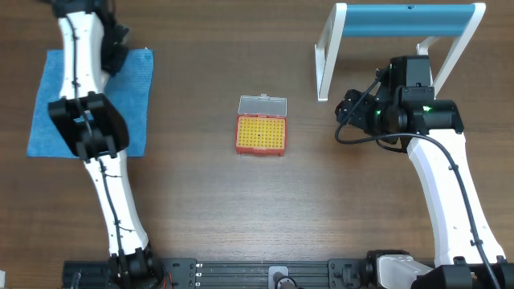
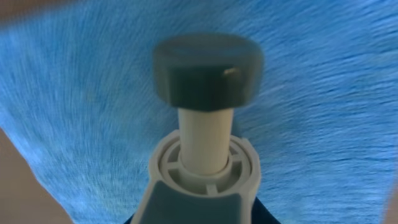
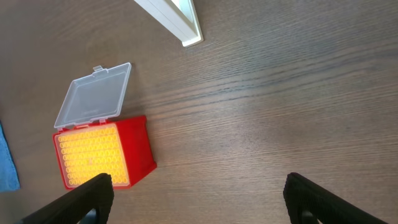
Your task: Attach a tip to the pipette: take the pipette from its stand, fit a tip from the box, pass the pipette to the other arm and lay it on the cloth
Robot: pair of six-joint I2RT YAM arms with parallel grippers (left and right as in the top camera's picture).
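Note:
The pipette [image 2: 205,124] stands close in the left wrist view, its dark plunger button [image 2: 208,68] and white stem pointing away from the blue cloth [image 2: 323,124]. My left gripper [image 1: 115,44] is shut on the pipette, low over the cloth [image 1: 138,104] at the far left. The red tip box [image 1: 262,134] sits mid-table with its clear lid [image 3: 93,96] open and yellow tips [image 3: 90,155] showing. Right of the box, my right gripper [image 3: 199,199] hangs open over bare wood [image 1: 344,112], holding nothing.
The white and blue pipette stand [image 1: 405,20] stands at the back right, just behind the right gripper; one of its white feet [image 3: 177,22] shows in the right wrist view. Bare wooden tabletop [image 1: 265,217] lies in front of the box.

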